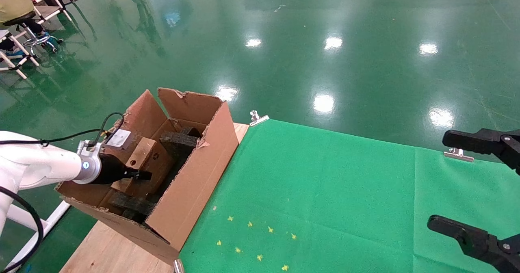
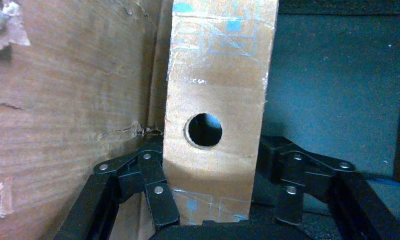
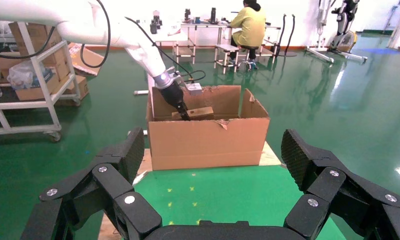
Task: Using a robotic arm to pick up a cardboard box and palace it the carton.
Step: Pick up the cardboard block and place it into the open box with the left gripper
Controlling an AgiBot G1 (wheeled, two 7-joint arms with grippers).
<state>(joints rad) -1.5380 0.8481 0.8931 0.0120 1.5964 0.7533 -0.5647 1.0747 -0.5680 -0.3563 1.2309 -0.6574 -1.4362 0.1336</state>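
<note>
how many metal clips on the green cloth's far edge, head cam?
2. One clip sits at the cloth's far corner beside the carton; the other clip is along the far edge by the right tool. Others may be out of frame.

Head looks down; right wrist faces the shared carton (image 1: pixel 195 171) (image 3: pixel 208 140); left wrist sits inside.

A wooden table (image 1: pixel 103 246) stands on a glossy green floor (image 1: pixel 325 33), most of its top covered by a bright green cloth (image 1: pixel 325 183) held at the far edge by metal clips (image 1: pixel 257 118). Small yellow star marks (image 1: pixel 260 240) dot the cloth near the front. At the table's left end, the large brown carton (image 1: pixel 195 175) with torn flaps sits partly on the bare wood, its side against the cloth's edge.
</note>
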